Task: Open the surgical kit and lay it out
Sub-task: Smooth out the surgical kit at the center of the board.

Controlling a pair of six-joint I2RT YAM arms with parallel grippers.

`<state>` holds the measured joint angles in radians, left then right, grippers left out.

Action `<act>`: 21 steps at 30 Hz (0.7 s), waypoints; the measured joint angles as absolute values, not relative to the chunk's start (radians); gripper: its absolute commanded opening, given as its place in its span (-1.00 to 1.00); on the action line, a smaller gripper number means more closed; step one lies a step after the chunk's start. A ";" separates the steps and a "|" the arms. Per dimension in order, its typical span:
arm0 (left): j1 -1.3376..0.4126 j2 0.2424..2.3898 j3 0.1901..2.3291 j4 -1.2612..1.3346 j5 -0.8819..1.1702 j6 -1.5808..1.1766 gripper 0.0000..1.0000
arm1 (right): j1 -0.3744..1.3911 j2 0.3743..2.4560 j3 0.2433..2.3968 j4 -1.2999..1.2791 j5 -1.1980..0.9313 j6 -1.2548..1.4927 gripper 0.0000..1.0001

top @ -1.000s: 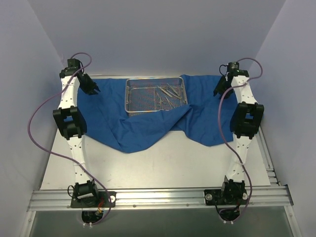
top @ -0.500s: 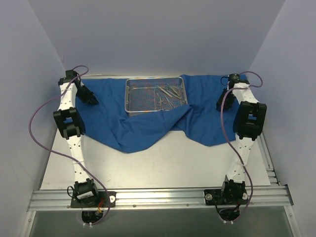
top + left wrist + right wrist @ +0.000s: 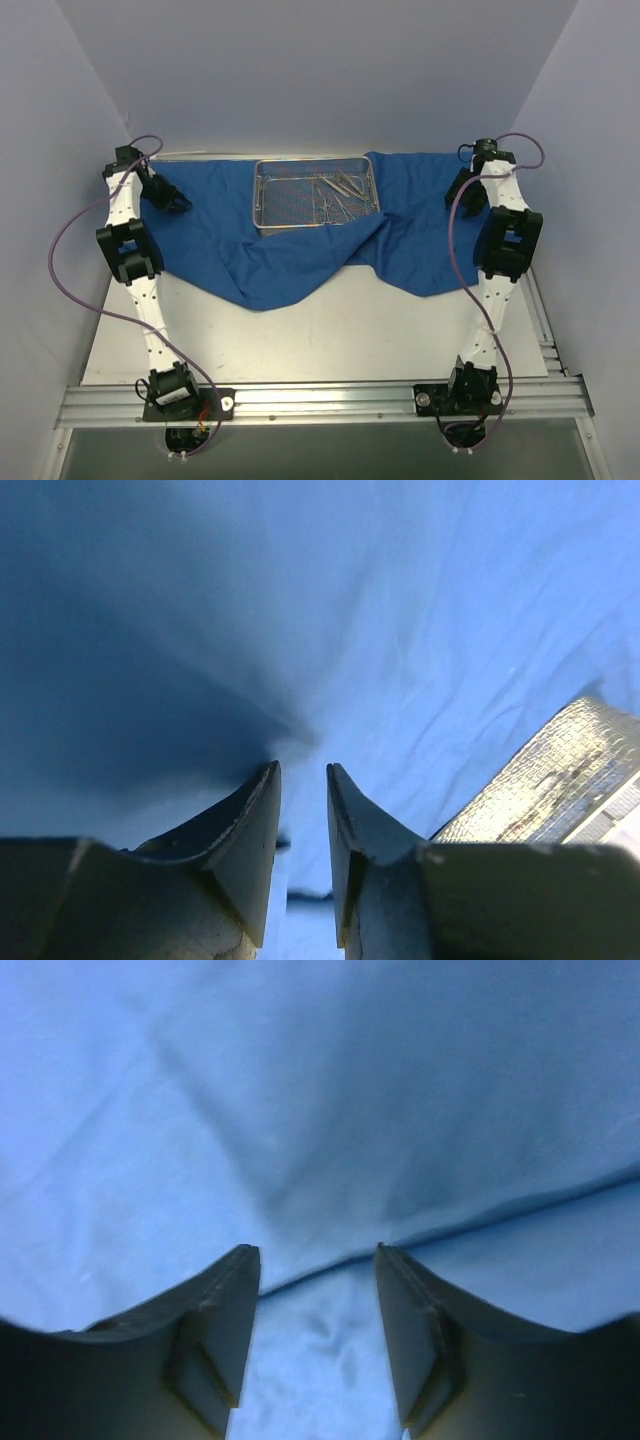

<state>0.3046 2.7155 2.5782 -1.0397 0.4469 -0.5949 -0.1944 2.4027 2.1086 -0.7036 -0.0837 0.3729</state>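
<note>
Step in hand, as judged: spreading the wrap flat before laying out tools. Large royal-blue cloth wrap [image 3: 250, 262] across far half of white desk [image 3: 350, 325], near hem sagging in two uneven lobes toward near edge, rumpled fold bunched against near-right corner of rectangular silver wire-mesh tray [image 3: 288, 196]. Tray at far centre, sitting on the wrap, slim steel forceps and clamps [image 3: 340, 188] piled in its right half, none laid out yet. Left gripper [image 3: 170, 198] at wrap's left end near far-left corner, fingers [image 3: 250, 830] nearly together, creases converging into the narrow gap, so read as pinched on the wrap. Right gripper [image 3: 458, 192] at wrap's right end near far-right corner, fingers [image 3: 215, 1300] clearly apart, straddling a long crease, nothing clamped. To do well: close right side on that crease first, then draw both ends outward toward left and right edges together, low and slow. Keep tension even to avoid dragging or tipping the tray. Then smooth the fold at tray's near-right corner and pull the sagging hem square to near edge.
</note>
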 measured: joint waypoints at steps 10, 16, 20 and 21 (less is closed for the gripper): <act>0.186 2.403 2.417 -1.135 0.154 -0.490 0.30 | -0.056 2.185 1.969 -0.734 -0.083 0.346 0.29; 0.084 2.121 2.223 -1.127 0.003 -0.405 0.88 | 0.086 1.986 1.803 -0.693 -0.121 0.362 0.35; 0.108 2.044 2.106 -1.107 0.100 -0.415 0.88 | 0.112 1.930 1.752 -0.658 -0.156 0.376 0.36; 0.115 2.053 2.096 -1.109 0.095 -0.416 0.88 | 0.108 1.924 1.745 -0.653 -0.161 0.377 0.36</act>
